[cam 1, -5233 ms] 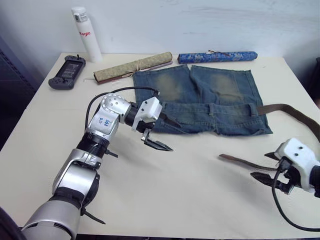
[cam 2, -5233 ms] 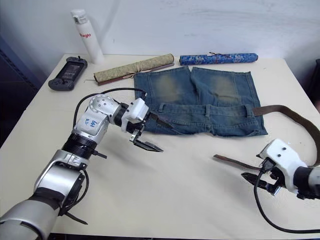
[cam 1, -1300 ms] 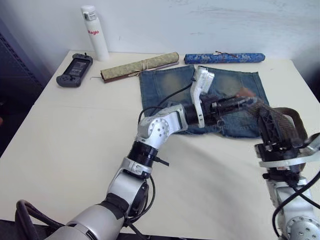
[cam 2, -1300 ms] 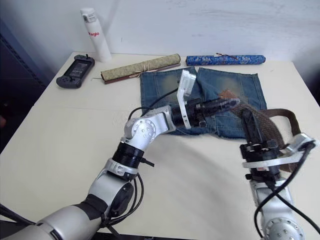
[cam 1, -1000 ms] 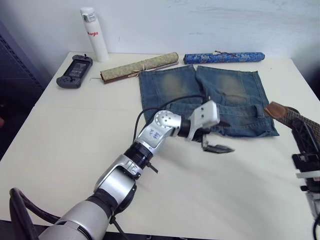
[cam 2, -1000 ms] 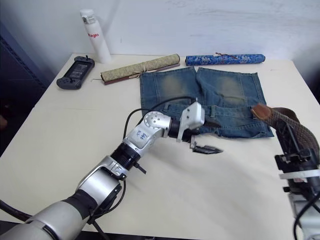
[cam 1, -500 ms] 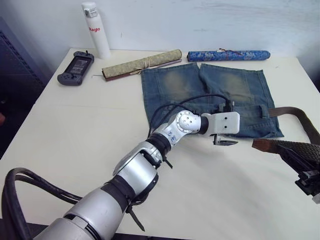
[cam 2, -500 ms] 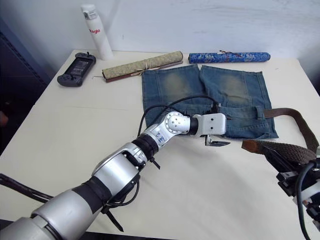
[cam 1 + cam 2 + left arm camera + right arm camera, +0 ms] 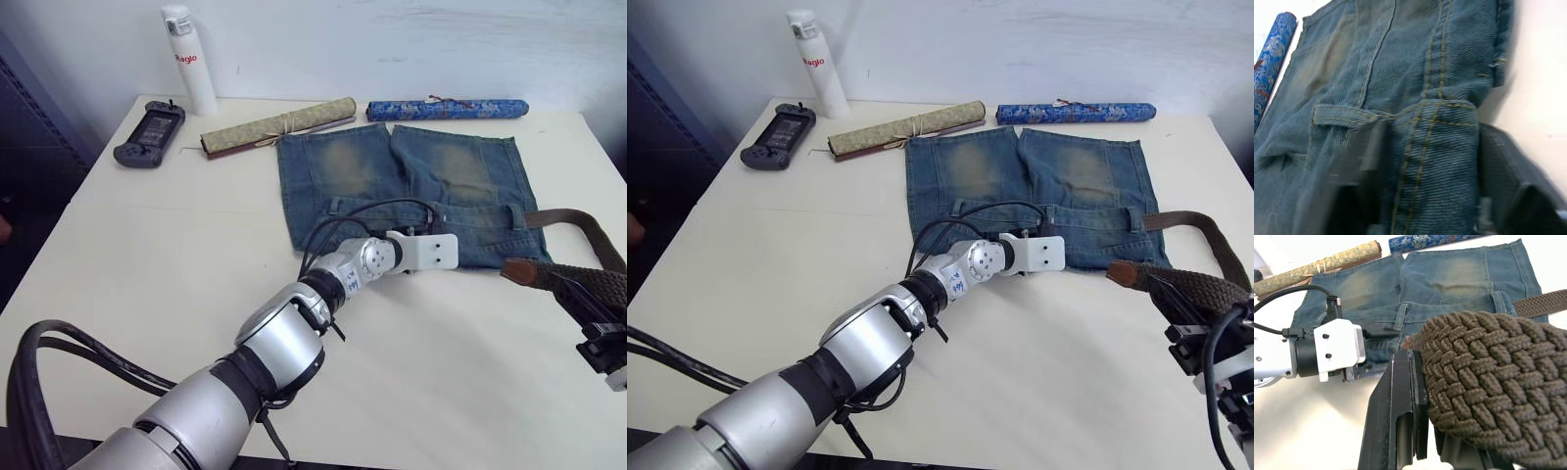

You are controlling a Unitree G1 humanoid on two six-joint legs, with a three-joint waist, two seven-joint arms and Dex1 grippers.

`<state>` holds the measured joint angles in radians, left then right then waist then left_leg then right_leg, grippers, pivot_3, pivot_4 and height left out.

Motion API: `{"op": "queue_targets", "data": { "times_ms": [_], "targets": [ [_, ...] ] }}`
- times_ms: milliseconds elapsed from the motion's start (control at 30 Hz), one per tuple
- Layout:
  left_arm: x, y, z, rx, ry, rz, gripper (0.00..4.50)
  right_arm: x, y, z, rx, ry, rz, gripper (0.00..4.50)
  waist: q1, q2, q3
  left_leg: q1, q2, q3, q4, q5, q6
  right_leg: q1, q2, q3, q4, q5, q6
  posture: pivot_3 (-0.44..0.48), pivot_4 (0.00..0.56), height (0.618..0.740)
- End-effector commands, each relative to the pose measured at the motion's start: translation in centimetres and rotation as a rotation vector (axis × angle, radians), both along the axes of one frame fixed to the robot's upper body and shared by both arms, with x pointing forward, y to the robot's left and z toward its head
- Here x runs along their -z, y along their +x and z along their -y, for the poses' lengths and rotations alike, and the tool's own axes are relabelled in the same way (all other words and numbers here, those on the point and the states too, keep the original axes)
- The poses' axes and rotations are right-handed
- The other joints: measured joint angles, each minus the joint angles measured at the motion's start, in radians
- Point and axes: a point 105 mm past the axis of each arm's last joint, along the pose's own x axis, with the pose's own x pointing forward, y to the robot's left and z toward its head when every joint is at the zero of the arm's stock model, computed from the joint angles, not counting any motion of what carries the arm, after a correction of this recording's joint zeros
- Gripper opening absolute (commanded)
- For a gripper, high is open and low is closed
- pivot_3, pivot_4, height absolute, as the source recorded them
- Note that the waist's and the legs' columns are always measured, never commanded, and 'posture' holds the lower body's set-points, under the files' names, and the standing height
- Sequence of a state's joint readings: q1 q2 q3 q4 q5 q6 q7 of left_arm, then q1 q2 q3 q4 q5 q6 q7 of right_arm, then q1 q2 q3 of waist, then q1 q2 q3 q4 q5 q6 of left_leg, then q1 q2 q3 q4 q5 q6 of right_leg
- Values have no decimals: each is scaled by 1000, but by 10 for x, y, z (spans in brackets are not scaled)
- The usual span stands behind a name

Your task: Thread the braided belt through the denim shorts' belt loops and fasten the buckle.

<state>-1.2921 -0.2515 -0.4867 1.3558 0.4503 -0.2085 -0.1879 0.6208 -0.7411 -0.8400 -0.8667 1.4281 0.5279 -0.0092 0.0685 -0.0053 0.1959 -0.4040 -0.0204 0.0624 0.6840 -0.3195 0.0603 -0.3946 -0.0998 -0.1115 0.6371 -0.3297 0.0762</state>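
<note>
Left end effector (image 9: 1420,161) straddles denim shorts (image 9: 431,186) waistband — blue roll (image 9: 448,108) beyond.

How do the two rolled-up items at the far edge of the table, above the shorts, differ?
The blue patterned roll is bright blue and lies nearly level along the table's far edge; the tan roll is olive-beige and lies slanted. The blue one lies beyond the right leg of the denim shorts, the tan one beyond their left corner. Both are slim cloth rolls tied at the middle.
</note>
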Motion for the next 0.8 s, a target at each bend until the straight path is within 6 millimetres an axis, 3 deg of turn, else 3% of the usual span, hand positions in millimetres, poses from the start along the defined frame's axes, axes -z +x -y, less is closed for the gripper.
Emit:
{"op": "queue_targets", "data": {
  "times_ms": [33,133,267,400,567,800],
  "targets": [
    [7,-10,10,25,21,-41,1124,-16,-2,-22,-80,-31,64,0,-1,0,0,0,0,0,0,0,-1,0,0,0,1,0,0,0,150,686],
    [7,-12,11,57,24,-54,481,-17,1,-22,-92,-39,61,0,-1,0,0,1,0,0,0,1,-1,0,0,0,2,0,0,0,150,686],
    [6,-15,10,103,25,-79,446,-19,1,-24,-113,-44,60,0,1,0,0,1,0,0,1,1,-2,0,0,0,2,0,0,0,150,686],
    [11,-25,-4,237,-1,-257,446,-26,1,-28,-169,-52,69,0,3,2,-1,1,0,1,1,1,-2,0,0,0,1,0,0,0,150,686],
    [9,-36,-44,434,-29,-456,445,-32,3,-28,-196,-34,86,0,-1,7,-4,1,0,1,1,3,-3,0,1,-1,2,0,-1,0,150,686],
    [9,-41,-105,520,44,-518,445,-40,9,-32,-247,16,111,0,-23,7,-4,1,0,0,8,4,-2,2,1,-1,7,0,-1,0,150,686]
  ]
}}
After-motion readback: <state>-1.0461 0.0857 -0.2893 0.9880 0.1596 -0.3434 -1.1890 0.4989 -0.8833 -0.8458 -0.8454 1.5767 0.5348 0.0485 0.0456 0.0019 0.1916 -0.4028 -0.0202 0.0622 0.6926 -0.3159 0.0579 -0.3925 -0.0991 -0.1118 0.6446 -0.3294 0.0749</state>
